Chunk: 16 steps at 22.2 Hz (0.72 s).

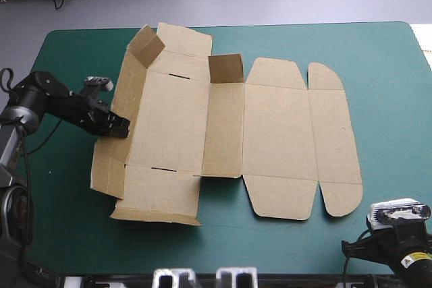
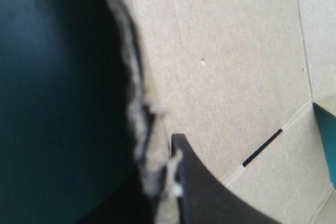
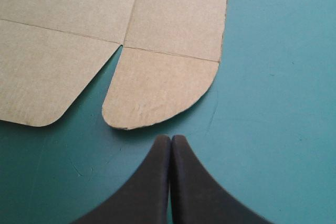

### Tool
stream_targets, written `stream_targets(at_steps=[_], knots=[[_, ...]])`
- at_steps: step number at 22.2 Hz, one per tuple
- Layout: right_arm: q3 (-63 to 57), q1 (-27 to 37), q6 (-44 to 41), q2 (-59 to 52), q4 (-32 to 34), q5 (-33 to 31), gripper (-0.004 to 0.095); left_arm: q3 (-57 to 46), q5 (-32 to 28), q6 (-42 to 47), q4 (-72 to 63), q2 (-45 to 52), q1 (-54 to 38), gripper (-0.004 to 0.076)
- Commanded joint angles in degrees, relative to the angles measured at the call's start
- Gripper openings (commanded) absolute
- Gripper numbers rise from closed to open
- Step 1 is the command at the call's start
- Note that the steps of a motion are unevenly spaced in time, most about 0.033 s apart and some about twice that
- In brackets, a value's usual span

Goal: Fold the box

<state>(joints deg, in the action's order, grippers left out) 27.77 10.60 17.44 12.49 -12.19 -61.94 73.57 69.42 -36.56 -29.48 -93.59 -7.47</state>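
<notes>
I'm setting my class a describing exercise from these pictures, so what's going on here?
A brown box, a cut board sheet, lies mostly flat on the teal-green table. The left gripper is shut on its left wall, which stands raised; two small flaps are up too. The right gripper is shut, holds nothing and is off the board, just short of the near right rounded flap.

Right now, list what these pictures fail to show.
- Table under the box: hidden everywhere.
</notes>
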Motion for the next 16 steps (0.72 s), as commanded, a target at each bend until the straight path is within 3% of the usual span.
stream_targets(at_steps=[1, 3, 6, 10, 16], knots=[[1.19, -0.19, 0.63, 0.78, -0.40, 3.38, -0.0024, 9.40, 3.47, -0.22, 5.82, 3.34, 7.86, -0.0011], [1.19, -0.19, 0.63, 0.78, -0.66, 3.38, -0.0024, 14.15, 0.21, -0.22, 8.99, 3.34, 11.90, -0.0011], [1.19, -0.19, 0.63, 0.78, -0.78, 3.38, -0.0024, 22.98, -11.94, -0.22, 20.86, 3.09, 21.32, -0.0011], [1.19, -0.19, 0.63, 0.78, -0.78, 3.38, -0.0024, 26.02, -20.22, -2.61, 33.57, 3.08, 28.13, -0.0011], [1.19, -0.19, 0.55, 0.78, -0.92, 3.38, -0.0024, 25.92, -22.70, -12.19, 44.89, 2.18, 38.36, -0.0011]])
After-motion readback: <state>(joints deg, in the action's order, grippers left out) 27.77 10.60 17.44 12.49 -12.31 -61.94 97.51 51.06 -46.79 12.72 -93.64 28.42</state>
